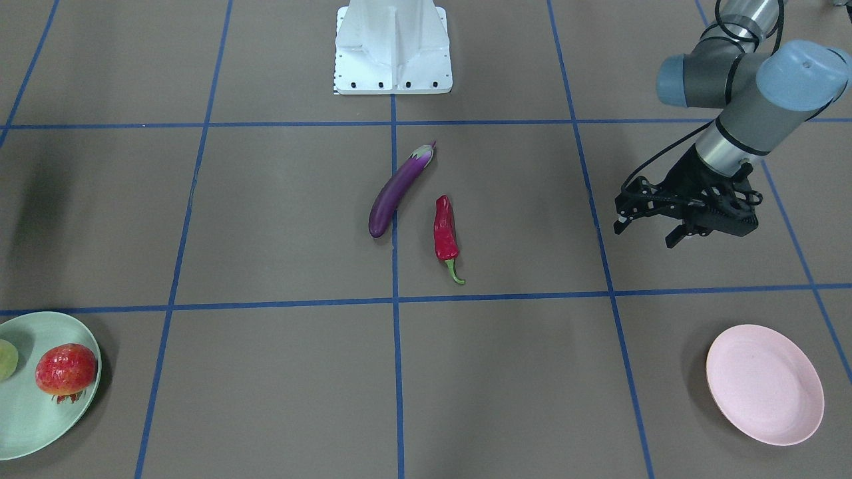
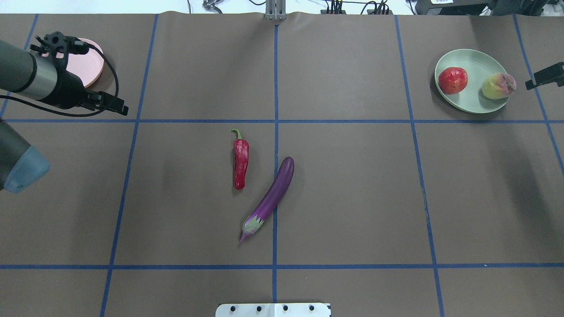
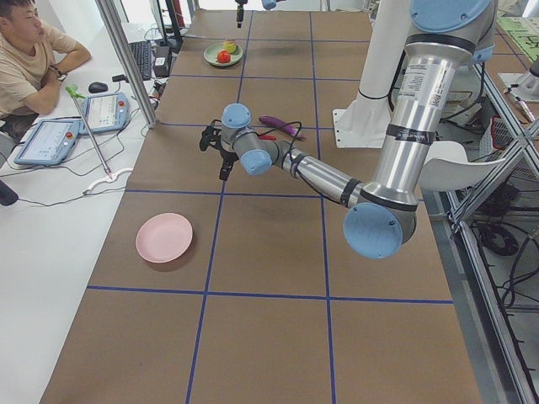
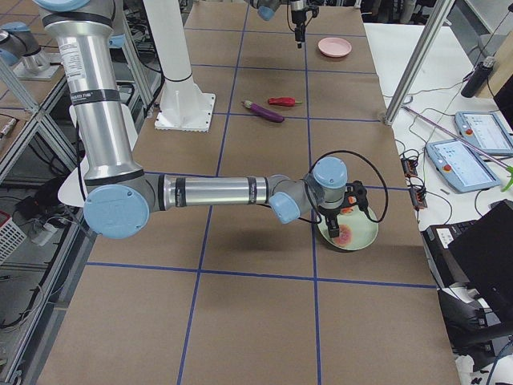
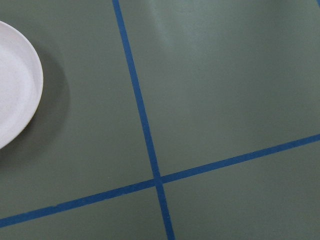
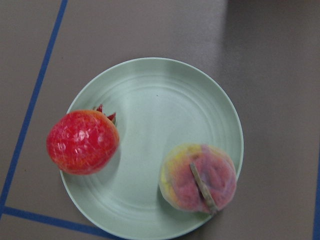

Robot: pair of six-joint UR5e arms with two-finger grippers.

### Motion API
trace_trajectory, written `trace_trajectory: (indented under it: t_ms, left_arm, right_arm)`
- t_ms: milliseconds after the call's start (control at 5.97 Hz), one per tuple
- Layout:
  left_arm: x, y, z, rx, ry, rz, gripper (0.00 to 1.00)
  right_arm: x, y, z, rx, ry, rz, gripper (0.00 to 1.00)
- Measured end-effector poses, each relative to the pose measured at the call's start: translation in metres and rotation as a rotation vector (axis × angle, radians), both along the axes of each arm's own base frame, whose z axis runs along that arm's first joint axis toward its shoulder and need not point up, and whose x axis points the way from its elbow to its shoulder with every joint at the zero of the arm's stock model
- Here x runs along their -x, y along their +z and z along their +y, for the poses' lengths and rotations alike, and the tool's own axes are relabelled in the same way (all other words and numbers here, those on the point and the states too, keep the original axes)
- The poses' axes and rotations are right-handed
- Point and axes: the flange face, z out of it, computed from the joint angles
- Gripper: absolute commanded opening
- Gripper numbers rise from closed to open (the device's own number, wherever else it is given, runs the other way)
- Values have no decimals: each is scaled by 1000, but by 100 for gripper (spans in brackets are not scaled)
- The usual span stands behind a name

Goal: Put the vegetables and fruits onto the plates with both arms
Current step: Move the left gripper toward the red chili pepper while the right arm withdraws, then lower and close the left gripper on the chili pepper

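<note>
Clearly parted, the left gripper's (image 1: 645, 236) two black fingers (image 1: 677, 236) hold nothing and hang above bare brown table (image 1: 279, 213), tilted toward the middle. The left arm (image 1: 745, 113) rises behind them to its blue joint caps. The pale pink plate (image 1: 764, 384) lies empty nearby, on the operators' side of this gripper, and apart from it.

At the other end, only a black sliver of the right gripper (image 2: 545, 75) shows at the overhead view's edge. Its fingers are wide apart. It seems to hover just beside or over the pale green plate (image 6: 165, 115). On that plate sit the pomegranate (image 6: 82, 141) and the peach (image 6: 198, 177), side by side and not touching.

In the table's middle, well apart from both plates, the eggplant (image 1: 399, 191) lies slanted across a blue tape line (image 1: 394, 319), its cap toward the white base block (image 1: 393, 46). The chili pepper (image 1: 444, 229) lies just beside it, on the left arm's side, not touching, its green stem pointing away from the robot.
</note>
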Motion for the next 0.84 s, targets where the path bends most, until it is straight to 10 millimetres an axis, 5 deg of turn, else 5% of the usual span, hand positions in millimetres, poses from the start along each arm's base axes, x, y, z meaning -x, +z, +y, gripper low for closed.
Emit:
trace_trajectory:
  t_ms: [168, 670, 838]
  left_arm:
    - [-40, -16, 13, 30, 33, 25, 100]
    - [-182, -101, 31, 246, 7, 46, 100]
    - [-215, -125, 35, 265, -16, -4, 100]
  right_arm:
    - [-18, 11, 27, -2, -37, 35, 100]
    - [-81, 30, 69, 35, -147, 165, 100]
    - [-90, 37, 83, 51, -156, 176, 100]
